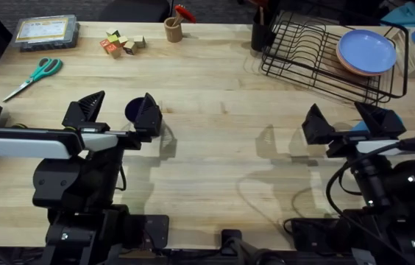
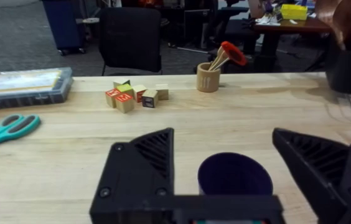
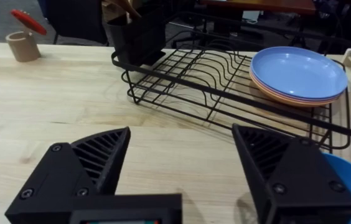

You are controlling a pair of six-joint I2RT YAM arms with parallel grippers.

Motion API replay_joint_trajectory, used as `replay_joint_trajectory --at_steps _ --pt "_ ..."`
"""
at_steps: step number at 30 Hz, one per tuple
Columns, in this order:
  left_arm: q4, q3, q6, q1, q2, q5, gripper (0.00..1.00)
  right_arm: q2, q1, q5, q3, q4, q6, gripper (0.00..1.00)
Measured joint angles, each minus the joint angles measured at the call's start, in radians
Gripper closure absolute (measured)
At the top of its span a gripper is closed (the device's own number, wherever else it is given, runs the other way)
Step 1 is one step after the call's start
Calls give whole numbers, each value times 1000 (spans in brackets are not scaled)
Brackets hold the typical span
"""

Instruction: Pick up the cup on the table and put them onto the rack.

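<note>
Navy cup [image 2: 234, 175] stands upright, mouth up, between left end effector [image 2: 238, 180] fingers.

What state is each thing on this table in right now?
Navy cup: upright, between the left pincer fingers, not gripped.
Light blue cup: on the table beside the open right pincer.
Rack: holds stacked plates, no cups.
Scissors: closed, lying flat.

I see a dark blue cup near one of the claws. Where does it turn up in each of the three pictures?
Overhead: the navy cup stands on the table between the left gripper's open fingers.
Left wrist: the same cup sits low in the middle, between the two black fingers.
Right wrist: not in it.
Shared landmark: the tan brown cup with the red-tipped tool.
</note>
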Motion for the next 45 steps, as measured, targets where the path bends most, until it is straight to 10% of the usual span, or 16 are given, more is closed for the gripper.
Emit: replay_joint_trajectory --at_steps 20,29,36,45 --pt "-149 54 0 0 10 -41 9 0 -4 -2 9 -26 0 8" --pt "-301 386 0 0 306 -41 10 54 -4 -8 236 -304 1 8" --pt "-581 865 0 0 794 -38 9 338 -4 -7 641 -600 16 8" --pt "-744 1067 0 0 924 -31 9 584 -4 -7 905 -765 31 8"
